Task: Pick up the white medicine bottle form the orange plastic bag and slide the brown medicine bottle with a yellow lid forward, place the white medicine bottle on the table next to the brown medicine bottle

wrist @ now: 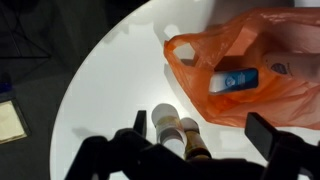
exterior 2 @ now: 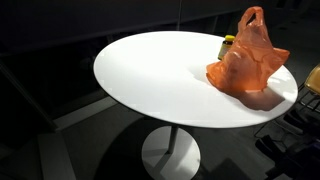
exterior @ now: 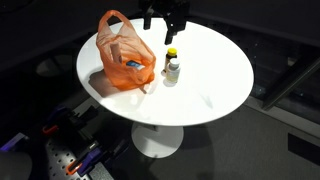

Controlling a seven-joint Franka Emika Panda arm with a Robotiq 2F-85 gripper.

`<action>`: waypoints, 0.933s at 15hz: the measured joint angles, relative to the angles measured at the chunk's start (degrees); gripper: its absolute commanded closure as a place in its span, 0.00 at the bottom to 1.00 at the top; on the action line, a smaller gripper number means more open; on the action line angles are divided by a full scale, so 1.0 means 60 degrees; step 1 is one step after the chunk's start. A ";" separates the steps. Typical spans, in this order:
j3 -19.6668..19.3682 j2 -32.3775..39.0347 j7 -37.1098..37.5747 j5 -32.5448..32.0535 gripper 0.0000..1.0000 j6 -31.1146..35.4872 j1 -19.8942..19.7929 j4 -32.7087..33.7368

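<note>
Two bottles stand upright and touching on the round white counter (exterior: 222, 95) in an exterior view. The brown medicine bottle (exterior: 171, 52), with its yellow lid, is on the far side and the white medicine bottle (exterior: 174, 71) is just nearer. Both are outside the orange plastic bag (exterior: 122, 52), which sits slumped close to their left with its handles up. The dark end effector (exterior: 165, 22) hangs above the far edge of the counter, over the bottles and clear of them. From here I cannot tell how its fingers stand.

Seen from the opposite side in an exterior view, the counter (exterior 2: 150, 85) is bare across its left and middle. The orange plastic bag (exterior 2: 248, 62) stands at the right edge. The yellow top and part of the body of the brown medicine bottle (exterior 2: 228, 43) peek out behind the bag's left side. The white bottle and the arm are hidden or out of frame.

Looking down in the wrist view, the end effector (wrist: 204, 132) comes in from the bottom with its fingers (wrist: 140, 128) spread wide apart, gripping nothing. The brown medicine bottle (wrist: 192, 138) and the white medicine bottle (wrist: 163, 122) stand side by side on the counter (wrist: 110, 80). They appear in the lower middle, between the fingers as the picture frames them. The orange plastic bag (wrist: 255, 100) lies open at the upper right, and a blue and white packet (wrist: 235, 80) shows inside its mouth.
</note>
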 measured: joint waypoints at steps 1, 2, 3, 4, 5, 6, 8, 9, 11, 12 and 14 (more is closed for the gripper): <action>-0.0004 -0.0308 -0.0011 -0.0181 0.00 -0.0294 0.0000 -0.0072; -0.0004 -0.0624 -0.0011 -0.0401 0.00 -0.0588 0.0006 -0.0138; -0.0004 -0.0915 -0.0011 -0.0613 0.00 -0.0850 0.0016 -0.0184; -0.0004 -0.1209 -0.0011 -0.0791 0.00 -0.1103 0.0031 -0.0227; -0.0001 -0.1488 -0.0010 -0.0928 0.00 -0.1328 0.0044 -0.0264; 0.0001 -0.1728 -0.0005 -0.1023 0.00 -0.1517 0.0055 -0.0285; 0.0011 -0.2172 0.0023 -0.1139 0.00 -0.1871 0.0085 -0.0293; 0.0022 -0.2378 0.0046 -0.1160 0.00 -0.2025 0.0100 -0.0292; 0.0062 -0.2736 0.0130 -0.1178 0.00 -0.2279 0.0134 -0.0285; 0.0098 -0.2894 0.0183 -0.1182 0.00 -0.2373 0.0149 -0.0278; 0.0202 -0.3158 0.0362 -0.1194 0.00 -0.2525 0.0166 -0.0261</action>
